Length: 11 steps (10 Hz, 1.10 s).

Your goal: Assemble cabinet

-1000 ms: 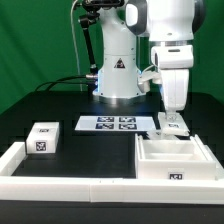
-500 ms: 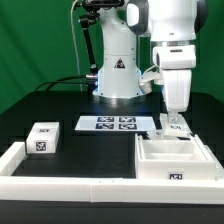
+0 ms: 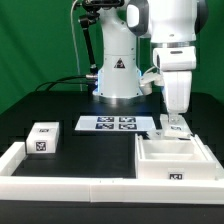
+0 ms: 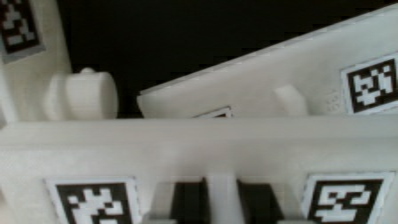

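Gripper (image 3: 175, 122) hangs at cabinet (image 3: 155, 168) rear edge — perhaps touching.

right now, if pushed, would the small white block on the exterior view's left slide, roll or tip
The small white block looks flat-faced and boxy, so it would probably slide, not roll. It sits squat, so tipping seems unlikely.
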Each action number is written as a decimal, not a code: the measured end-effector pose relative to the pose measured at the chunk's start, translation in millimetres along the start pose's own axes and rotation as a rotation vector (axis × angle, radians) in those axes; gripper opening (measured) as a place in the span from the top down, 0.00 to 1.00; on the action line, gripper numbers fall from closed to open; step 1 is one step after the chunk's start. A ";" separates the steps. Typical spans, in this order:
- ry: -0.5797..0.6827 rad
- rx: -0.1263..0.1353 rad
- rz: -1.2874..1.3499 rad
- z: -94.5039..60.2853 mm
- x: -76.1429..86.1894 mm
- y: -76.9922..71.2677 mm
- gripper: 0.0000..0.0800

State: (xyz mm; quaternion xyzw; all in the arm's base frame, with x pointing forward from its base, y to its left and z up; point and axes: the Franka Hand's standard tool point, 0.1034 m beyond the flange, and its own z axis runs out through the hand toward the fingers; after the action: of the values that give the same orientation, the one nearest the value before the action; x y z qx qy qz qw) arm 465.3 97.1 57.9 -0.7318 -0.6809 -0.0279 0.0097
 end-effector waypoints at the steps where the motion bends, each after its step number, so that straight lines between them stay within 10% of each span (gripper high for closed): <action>1: 0.000 0.000 0.002 0.1 -0.9 0.1 0.91; 11: 0.000 -0.003 0.003 -0.6 2.2 2.8 0.91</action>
State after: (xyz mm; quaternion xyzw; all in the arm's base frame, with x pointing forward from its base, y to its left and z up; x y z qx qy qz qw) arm 468.3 99.1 58.6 -0.7330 -0.6796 -0.0289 0.0089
